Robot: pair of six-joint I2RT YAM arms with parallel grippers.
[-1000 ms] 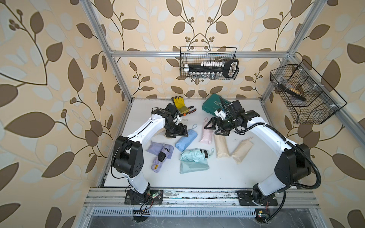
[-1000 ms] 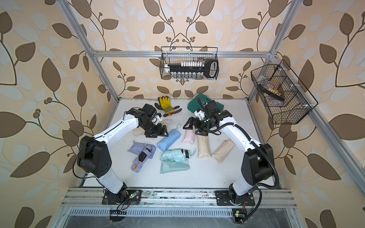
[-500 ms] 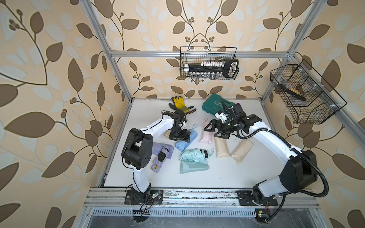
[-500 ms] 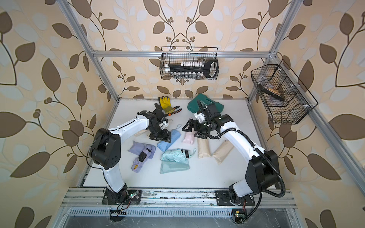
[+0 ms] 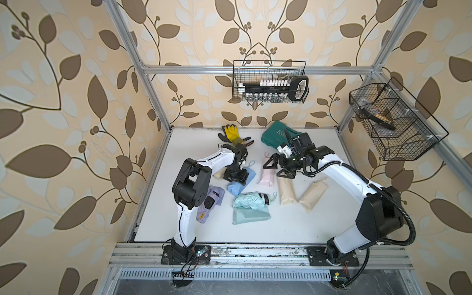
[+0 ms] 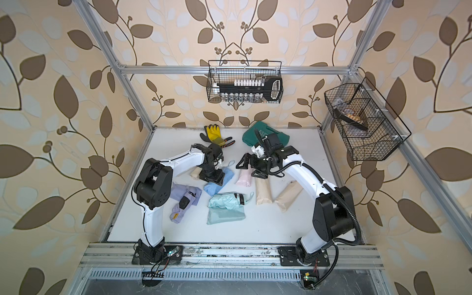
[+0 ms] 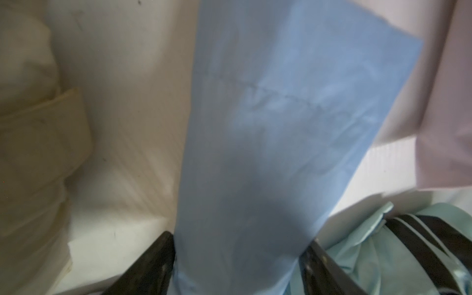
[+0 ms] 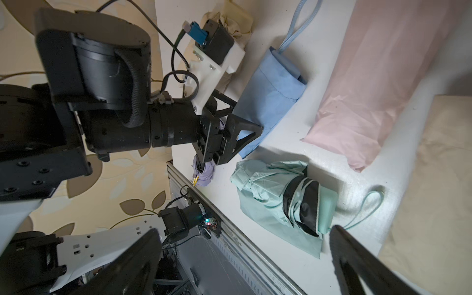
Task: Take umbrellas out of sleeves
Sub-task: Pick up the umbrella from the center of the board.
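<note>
My left gripper points down, closing around the blue sleeve near its closed end, a finger on each side. The sleeve's open end with its loop shows in the right wrist view. My right gripper hangs open over the pink sleeve, holding nothing. A mint umbrella lies on its mint sleeve. The lilac umbrella rests on a lilac sleeve. Two beige sleeves lie to the right.
Yellow-black gloves and a green case lie at the back of the table. A beige bundle sits under the left arm. Wire baskets hang on the back wall and the right wall.
My left gripper came forward from the gloves, dropped onto the blue sleeve, and its jaws narrowed around it. The right gripper shifted slightly and stayed open.
</note>
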